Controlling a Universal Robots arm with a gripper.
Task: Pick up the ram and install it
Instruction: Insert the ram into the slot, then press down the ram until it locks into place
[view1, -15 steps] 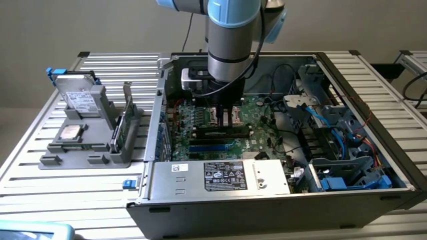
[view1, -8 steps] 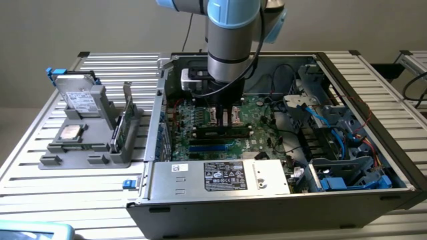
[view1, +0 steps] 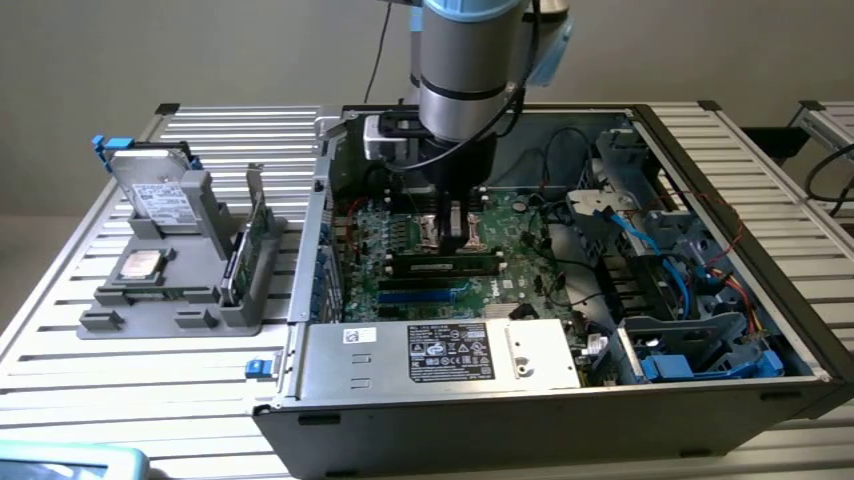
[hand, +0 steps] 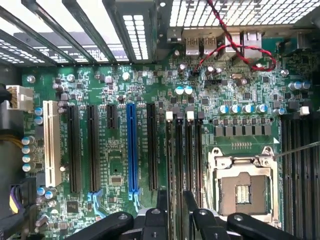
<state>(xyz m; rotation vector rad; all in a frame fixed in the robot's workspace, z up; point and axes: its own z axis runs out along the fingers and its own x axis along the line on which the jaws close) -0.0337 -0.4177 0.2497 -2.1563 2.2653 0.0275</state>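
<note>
The ram (view1: 445, 266) lies flat and seated in a black slot of the motherboard (view1: 527, 235), at the middle of the exterior frame, inside the open computer case (view1: 534, 410). The pincer (view1: 457, 238) hangs just above it, fingers apart and not clamped on anything; in the wrist view its black fingers (hand: 162, 200) straddle the memory slots. At the exterior view's left, a grey holder (view1: 174, 300) with hard drives (view1: 160, 200) stands on the counter (view1: 120, 380).

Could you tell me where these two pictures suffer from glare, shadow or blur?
Exterior view: even, soft light, the motherboard shaded under the arm. Wrist view: daylight through the case vents blows out to white, and the claw close to the lens looks dark and soft.
</note>
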